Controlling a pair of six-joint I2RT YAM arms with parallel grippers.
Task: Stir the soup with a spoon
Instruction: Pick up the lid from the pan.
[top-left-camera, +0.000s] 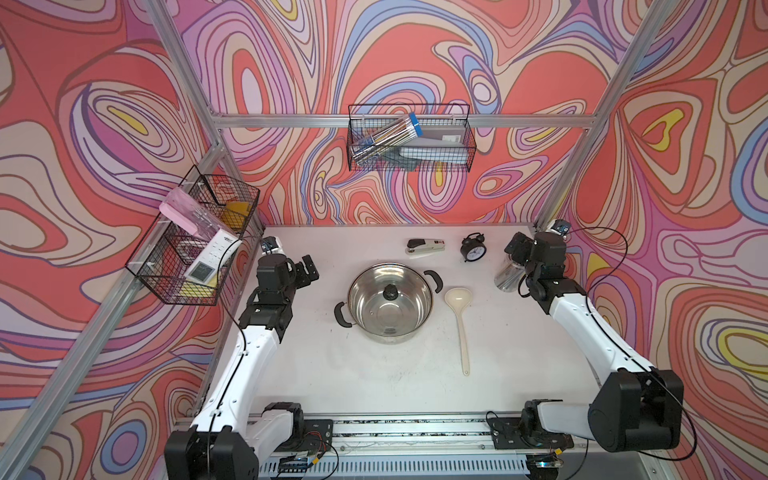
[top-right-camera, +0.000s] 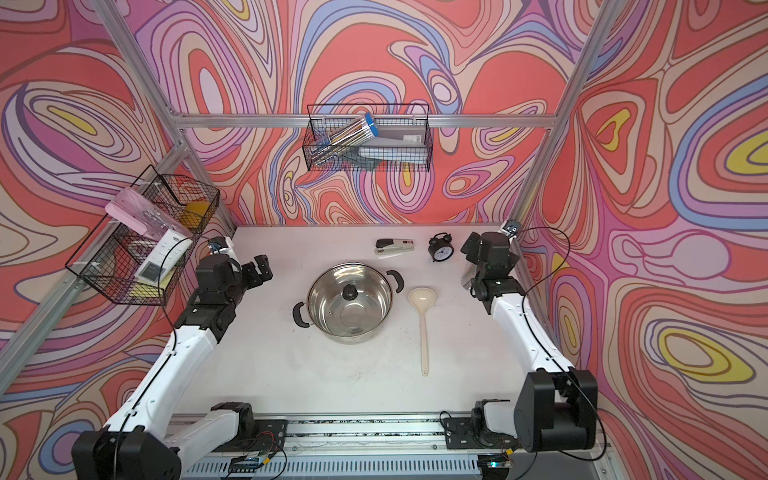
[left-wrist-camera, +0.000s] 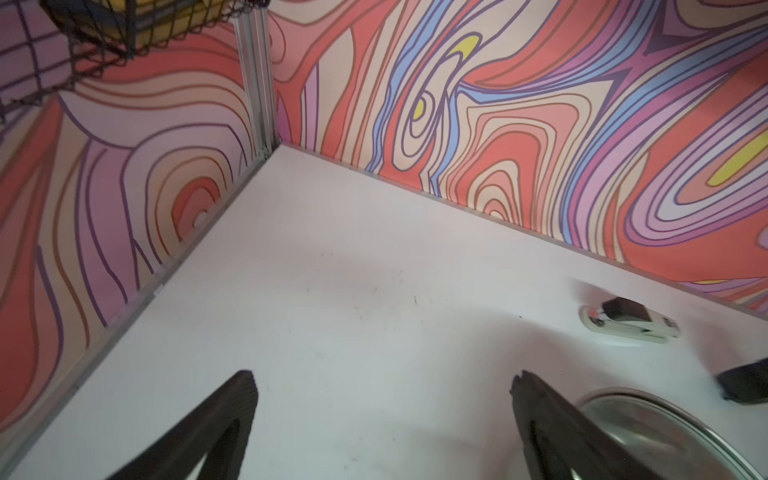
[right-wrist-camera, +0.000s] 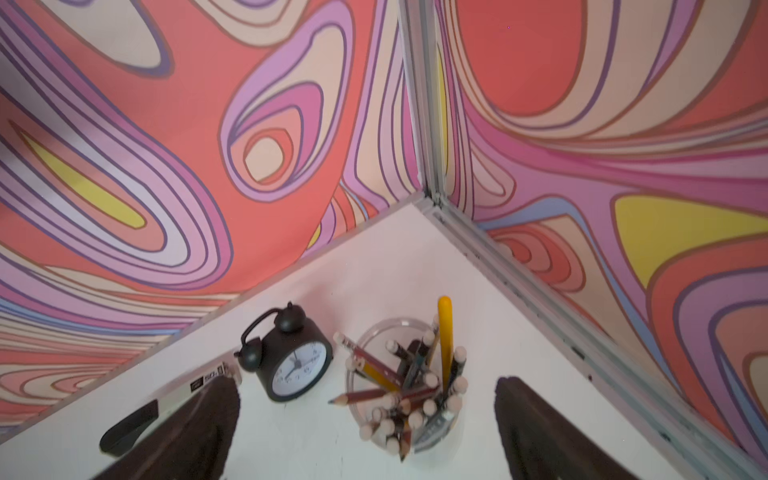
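Spoon (top-left-camera: 458, 324) flat on table (top-left-camera: 374, 386), ctr-right of frame, just R of pot (top-left-camera: 388, 338), not touching; bowl end uppermost. L gripper (left-wrist-camera: 381, 376) wide, empty. R gripper (right-wrist-camera: 365, 380) wide, empty.

Bright, even light with soft shadows; wrist views blur at the edges, top views bend outward.
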